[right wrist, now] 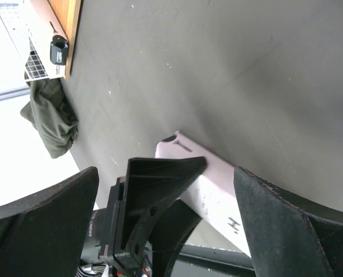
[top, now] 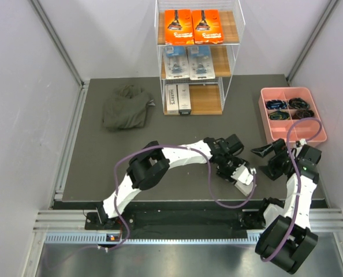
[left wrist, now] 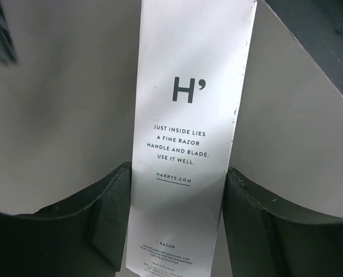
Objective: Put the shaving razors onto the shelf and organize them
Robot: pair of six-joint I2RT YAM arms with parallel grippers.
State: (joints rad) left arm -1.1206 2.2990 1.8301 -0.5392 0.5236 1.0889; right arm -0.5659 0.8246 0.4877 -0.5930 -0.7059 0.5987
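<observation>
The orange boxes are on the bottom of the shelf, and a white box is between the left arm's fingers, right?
Not quite. The orange boxes sit on the top level of the shelf, not the bottom, as the top view shows. The white box is indeed between the fingers of the left gripper.

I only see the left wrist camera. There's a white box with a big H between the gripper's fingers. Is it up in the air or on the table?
Observer: The right wrist view shows the white box held up off the dark table.
Operator: Where will it go?
Observer: Probably the shelf's bottom tier; two matching white boxes are there.
Operator: Is the other gripper helping?
Observer: No, the right gripper is open and empty, beside the box.
</observation>
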